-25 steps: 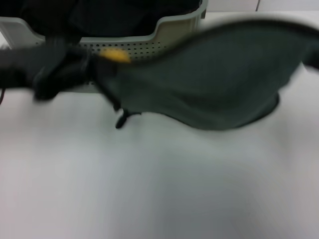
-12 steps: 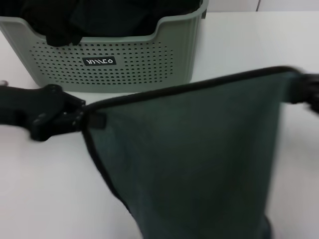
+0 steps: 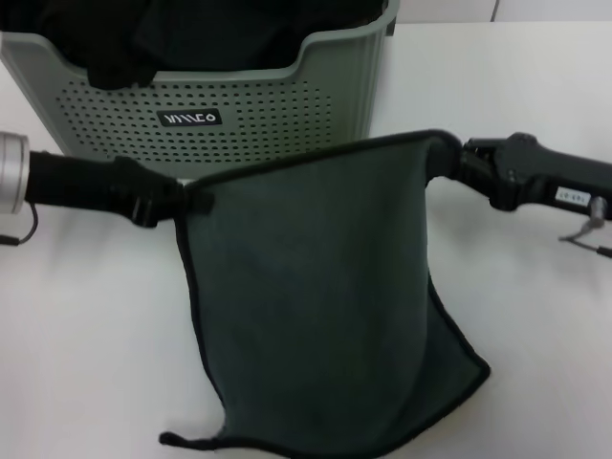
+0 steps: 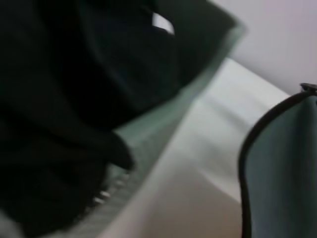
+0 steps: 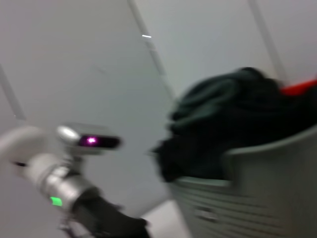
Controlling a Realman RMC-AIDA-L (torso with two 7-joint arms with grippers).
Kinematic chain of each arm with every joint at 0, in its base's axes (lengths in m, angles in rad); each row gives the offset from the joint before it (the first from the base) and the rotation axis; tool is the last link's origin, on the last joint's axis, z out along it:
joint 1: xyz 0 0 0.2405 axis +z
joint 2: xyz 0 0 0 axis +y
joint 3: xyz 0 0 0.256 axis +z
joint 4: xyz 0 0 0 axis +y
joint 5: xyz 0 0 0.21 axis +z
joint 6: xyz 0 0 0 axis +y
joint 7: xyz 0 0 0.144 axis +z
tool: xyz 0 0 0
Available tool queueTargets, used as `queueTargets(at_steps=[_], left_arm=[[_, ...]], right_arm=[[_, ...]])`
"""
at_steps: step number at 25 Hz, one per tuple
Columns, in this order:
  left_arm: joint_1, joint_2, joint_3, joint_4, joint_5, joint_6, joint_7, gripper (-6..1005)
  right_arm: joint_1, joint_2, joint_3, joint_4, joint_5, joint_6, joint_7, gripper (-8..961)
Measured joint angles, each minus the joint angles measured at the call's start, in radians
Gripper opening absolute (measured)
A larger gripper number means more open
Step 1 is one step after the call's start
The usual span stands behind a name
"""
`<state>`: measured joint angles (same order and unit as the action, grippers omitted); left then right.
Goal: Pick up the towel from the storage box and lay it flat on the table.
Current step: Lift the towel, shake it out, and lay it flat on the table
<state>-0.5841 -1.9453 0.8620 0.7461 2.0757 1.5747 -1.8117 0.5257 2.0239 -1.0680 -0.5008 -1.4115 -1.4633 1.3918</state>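
Both claws are at work in the head view: the left gripper (image 3: 180,203) is pinched on one upper corner of the towel (image 3: 316,296), and the right gripper (image 3: 449,164) is pinched on the other upper corner, so the cloth hangs spread between them just in front of the storage box (image 3: 249,115). Its top edge, trimmed in black, sags slightly from the right corner down toward the left one, crossing the lower front wall of the box. The lower part of the towel reaches down to the table (image 3: 86,335), where its bottom edge curls on the white surface well in front of the box. Dark clothes (image 3: 201,33) fill the box and one fold drapes over its dipped front rim, above the small black label (image 3: 190,119). From the left wrist view, the box rim (image 4: 163,116) runs as a pale green band with dark cloth (image 4: 74,99) heaped inside it; beside the box lies bare table (image 4: 198,173), and beyond that the towel's trimmed edge (image 4: 277,173) hangs as a grey-green sheet. That arm's own fingers are not seen here. From the right wrist view, the box wall (image 5: 257,188) stands close, piled high with dark cloth (image 5: 223,124) and a scrap of something red (image 5: 299,88) at the far side; the left arm (image 5: 64,183), silver with lit pink and green lamps, shows beside the box against a pale wall (image 5: 99,64).
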Motion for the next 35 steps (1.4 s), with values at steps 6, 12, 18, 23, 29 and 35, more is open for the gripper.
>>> queueTargets(at_steps=[6,12,18,23,29,35], left_arm=[[-0.002,-0.022,-0.007,0.021,-0.003,-0.121,0.001,24],[-0.016,-0.04,0.0,0.035,0.05,-0.168,0.001,25],[-0.02,-0.053,0.0,0.036,0.07,-0.178,0.0,26],[-0.016,-0.054,-0.003,0.036,0.071,-0.185,0.001,27],[-0.012,-0.055,-0.006,0.035,0.067,-0.195,0.002,27],[-0.007,-0.055,-0.018,0.036,0.049,-0.196,-0.001,83]], right_arm=[[0.019,-0.001,-0.028,-0.006,-0.006,0.124,-0.001,163],[0.07,0.002,-0.149,-0.004,-0.005,0.24,0.023,166],[0.096,0.003,-0.207,-0.005,0.0,0.301,0.045,168],[0.093,0.004,-0.205,-0.005,0.002,0.309,0.053,170],[0.083,0.0,-0.203,-0.006,0.017,0.294,0.073,172],[0.07,-0.005,-0.193,-0.012,0.017,0.304,0.131,175]])
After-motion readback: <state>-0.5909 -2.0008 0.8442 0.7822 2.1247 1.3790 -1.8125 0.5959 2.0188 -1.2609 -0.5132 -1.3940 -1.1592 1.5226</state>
